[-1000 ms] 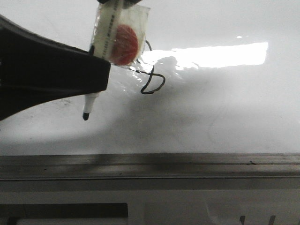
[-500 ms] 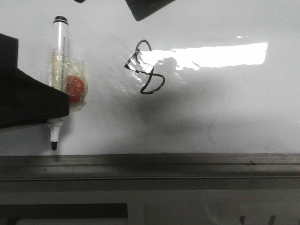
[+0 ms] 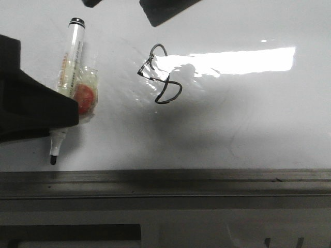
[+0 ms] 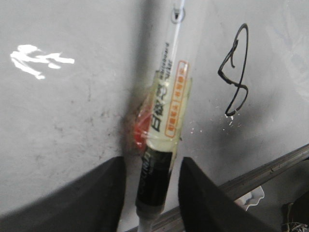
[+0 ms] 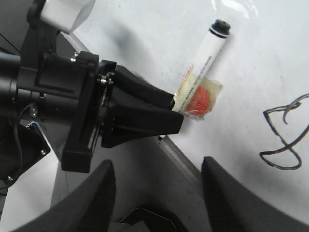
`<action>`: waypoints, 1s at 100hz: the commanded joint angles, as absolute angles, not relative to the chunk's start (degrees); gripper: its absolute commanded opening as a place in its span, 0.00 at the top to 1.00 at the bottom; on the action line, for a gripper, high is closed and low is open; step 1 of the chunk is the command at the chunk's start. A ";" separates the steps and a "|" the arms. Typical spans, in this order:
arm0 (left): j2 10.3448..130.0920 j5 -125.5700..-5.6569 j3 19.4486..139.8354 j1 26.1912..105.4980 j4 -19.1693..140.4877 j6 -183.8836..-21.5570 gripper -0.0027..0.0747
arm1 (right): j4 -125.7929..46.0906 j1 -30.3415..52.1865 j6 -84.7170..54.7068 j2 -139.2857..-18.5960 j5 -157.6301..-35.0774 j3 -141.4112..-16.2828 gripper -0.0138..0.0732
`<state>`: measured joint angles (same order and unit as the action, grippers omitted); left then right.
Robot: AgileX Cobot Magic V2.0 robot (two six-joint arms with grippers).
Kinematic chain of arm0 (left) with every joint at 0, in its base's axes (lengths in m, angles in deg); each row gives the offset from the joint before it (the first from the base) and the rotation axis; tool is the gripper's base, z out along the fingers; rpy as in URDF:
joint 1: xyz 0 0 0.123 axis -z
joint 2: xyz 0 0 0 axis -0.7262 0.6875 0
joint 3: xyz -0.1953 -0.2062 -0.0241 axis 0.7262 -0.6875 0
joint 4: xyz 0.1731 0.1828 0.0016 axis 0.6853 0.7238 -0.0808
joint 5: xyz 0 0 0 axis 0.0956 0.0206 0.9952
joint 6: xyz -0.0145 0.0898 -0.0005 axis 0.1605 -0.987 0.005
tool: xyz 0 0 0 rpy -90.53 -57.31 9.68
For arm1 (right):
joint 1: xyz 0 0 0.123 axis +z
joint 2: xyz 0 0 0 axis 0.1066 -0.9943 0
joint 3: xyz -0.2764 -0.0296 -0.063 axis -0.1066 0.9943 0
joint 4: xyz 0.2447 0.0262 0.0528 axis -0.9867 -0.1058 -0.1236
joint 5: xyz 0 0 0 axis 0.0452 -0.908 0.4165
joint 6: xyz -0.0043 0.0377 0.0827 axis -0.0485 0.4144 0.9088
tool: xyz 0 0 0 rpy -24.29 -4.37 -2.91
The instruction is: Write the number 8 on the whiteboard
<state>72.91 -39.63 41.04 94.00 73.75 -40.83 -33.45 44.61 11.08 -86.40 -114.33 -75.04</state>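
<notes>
The number 8 [image 3: 161, 76] is drawn in thin black line on the whiteboard [image 3: 248, 119], tilted; it also shows in the left wrist view [image 4: 235, 72] and the right wrist view [image 5: 285, 140]. A white marker pen [image 3: 70, 57] with a red disc taped to it [image 3: 84, 97] lies against the board left of the 8, tip [image 3: 53, 160] near the grey frame. My left gripper [image 4: 152, 164] is open, with a gap on each side of the pen's dark barrel [image 4: 154, 174]. My right gripper [image 5: 158, 166] is open and empty, above the board.
The whiteboard's grey metal lower frame [image 3: 165, 183] runs across the front. A bright glare band [image 3: 238, 59] lies right of the 8. My right gripper's fingers [image 3: 160, 10] show at the top edge of the front view. My left arm's dark body [image 5: 72, 96] fills the left.
My left gripper carried the pen from beside the 8 down and to the left. Over the last half second the pen has tilted, cap end to the right.
</notes>
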 commanded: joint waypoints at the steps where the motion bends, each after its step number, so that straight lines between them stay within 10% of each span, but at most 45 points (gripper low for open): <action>1: 72.15 -35.16 42.91 94.05 73.29 -40.41 0.48 | -33.77 44.60 10.93 -84.74 -111.40 -76.66 0.45; 21: 68.66 -35.27 42.91 94.05 72.75 -40.41 0.47 | -32.09 44.60 10.93 -80.62 -111.40 -76.66 0.50; 41: 60.23 -37.68 42.81 94.05 72.88 -40.41 0.65 | -28.37 44.60 10.93 -72.36 -111.55 -74.55 0.92; 54: 53.30 -39.60 42.69 94.05 75.74 -40.41 0.99 | -26.55 44.60 10.93 -65.53 -110.84 -70.26 0.91; 100: 32.59 -40.39 34.93 94.05 94.02 -40.61 0.99 | -22.14 44.60 10.93 -31.33 -103.06 -46.80 0.91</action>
